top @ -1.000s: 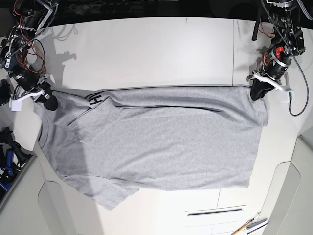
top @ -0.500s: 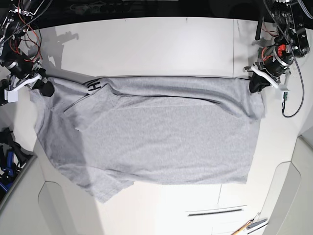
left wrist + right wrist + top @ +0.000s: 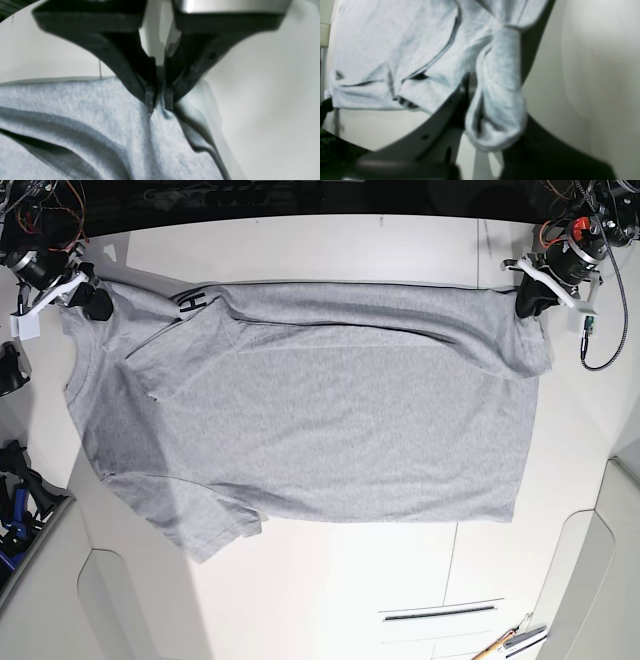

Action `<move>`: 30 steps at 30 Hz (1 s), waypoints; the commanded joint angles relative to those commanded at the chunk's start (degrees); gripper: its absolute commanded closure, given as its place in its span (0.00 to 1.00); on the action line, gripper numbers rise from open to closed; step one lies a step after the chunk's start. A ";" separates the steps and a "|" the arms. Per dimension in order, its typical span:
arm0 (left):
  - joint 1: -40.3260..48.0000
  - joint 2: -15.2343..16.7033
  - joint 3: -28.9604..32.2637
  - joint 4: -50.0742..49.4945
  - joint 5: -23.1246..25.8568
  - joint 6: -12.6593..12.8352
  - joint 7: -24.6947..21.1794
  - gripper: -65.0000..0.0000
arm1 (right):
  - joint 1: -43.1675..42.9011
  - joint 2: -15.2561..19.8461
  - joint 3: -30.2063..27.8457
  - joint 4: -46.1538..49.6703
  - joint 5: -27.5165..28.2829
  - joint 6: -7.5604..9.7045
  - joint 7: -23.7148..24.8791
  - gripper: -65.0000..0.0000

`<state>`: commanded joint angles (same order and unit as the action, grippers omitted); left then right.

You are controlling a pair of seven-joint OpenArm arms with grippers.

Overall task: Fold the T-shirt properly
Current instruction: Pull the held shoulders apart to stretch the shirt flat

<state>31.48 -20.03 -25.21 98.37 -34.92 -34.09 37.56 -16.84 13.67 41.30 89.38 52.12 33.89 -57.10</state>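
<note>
Fabric of the T-shirt (image 3: pixel 330 420) lies spread across the bench (image 3: pixel 330 250), its upper edge near the far edge. The left gripper (image 3: pixel 159 100) and right gripper (image 3: pixel 92 302) each pinch a far corner of it.

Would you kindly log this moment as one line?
left gripper: shut on T-shirt | right gripper: shut on T-shirt | T-shirt: spread on table

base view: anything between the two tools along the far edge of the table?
Only the T-shirt. Its folded top edge runs taut from the right tool to the left tool, with black lettering peeking out near the right tool. Base view shows it.
</note>
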 joint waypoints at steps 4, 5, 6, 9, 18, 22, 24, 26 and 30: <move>0.28 0.00 0.00 0.00 -1.22 -0.02 3.34 1.00 | -0.07 0.00 1.07 0.96 0.85 0.00 -3.80 1.00; 0.31 0.00 0.00 0.00 -2.25 -0.02 4.59 1.00 | -0.07 0.00 1.66 1.22 1.09 -0.02 -4.94 1.00; 0.31 0.00 0.00 0.00 -3.28 -0.02 5.66 1.00 | -0.07 0.00 2.32 1.40 1.09 -0.02 -5.57 1.00; 0.63 0.00 0.00 0.07 -5.44 -0.02 6.40 1.00 | -0.22 0.09 4.42 1.44 1.66 -0.02 -5.86 1.00; 6.05 0.04 0.00 4.81 -5.60 0.02 6.36 1.00 | -3.82 3.34 4.94 1.49 4.90 -0.02 -6.14 1.00; 7.80 0.04 0.00 5.25 -5.55 0.00 6.45 1.00 | -3.80 3.37 4.94 1.49 4.92 -0.02 -6.08 1.00; 8.35 0.07 0.00 5.25 -5.57 0.02 6.45 1.00 | -3.85 3.34 4.94 1.49 4.90 0.00 -6.12 1.00; 8.76 0.09 0.00 5.27 -5.57 0.02 6.45 1.00 | -3.85 3.37 4.94 1.49 4.87 0.00 -6.14 1.00; 9.68 0.20 0.00 5.38 -5.57 0.04 6.62 1.00 | -3.87 3.34 4.94 1.49 4.87 -0.02 -6.16 1.00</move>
<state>41.17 -19.84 -25.21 103.74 -40.49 -34.04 44.18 -20.71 17.02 46.24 90.87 56.99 33.87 -63.26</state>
